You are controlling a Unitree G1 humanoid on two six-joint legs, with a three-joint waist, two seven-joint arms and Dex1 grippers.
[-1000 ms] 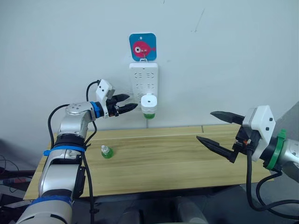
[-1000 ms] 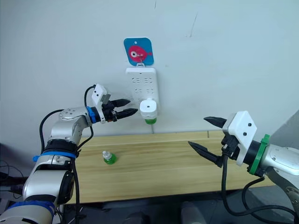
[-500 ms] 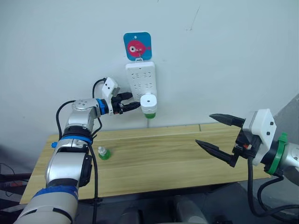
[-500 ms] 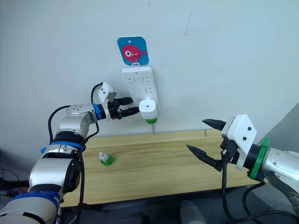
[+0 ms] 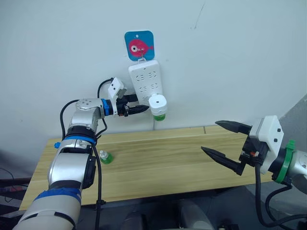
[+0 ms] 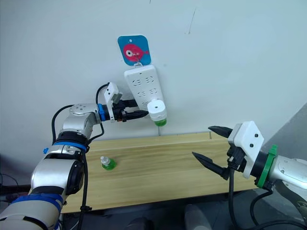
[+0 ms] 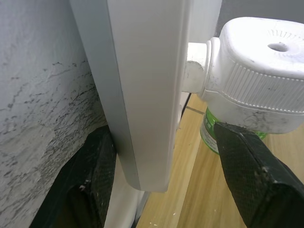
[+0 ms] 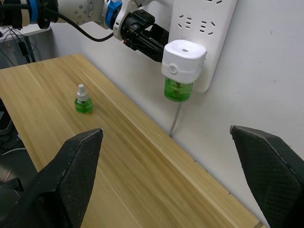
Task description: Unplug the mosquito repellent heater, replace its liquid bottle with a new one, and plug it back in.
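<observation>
The white mosquito repellent heater [image 5: 158, 102] is plugged into the bottom socket of a white power strip [image 5: 146, 79] hanging tilted on the wall, with a green liquid bottle [image 5: 160, 116] under it. My left gripper [image 5: 139, 108] is open at the strip's lower left edge. In the left wrist view one finger [image 7: 90, 185] is behind the strip and the other [image 7: 251, 178] is in front, just below the heater [image 7: 266, 71]. A spare green bottle [image 5: 104, 156] stands on the wooden table [image 5: 168, 165] at the left. Over the table's right end, my right gripper [image 5: 209, 136] is wide open and empty.
The strip hangs from a blue card with a pink fish [image 5: 139, 45]. A thin cable [image 8: 175, 121] drops from the strip to the table's back edge along the wall. Bare table surface lies between the spare bottle and my right gripper.
My left gripper has reached right to the strip's edge, one finger slipping behind it. The strip's lower end, with the heater, has swung to the right. The right arm has barely moved.
</observation>
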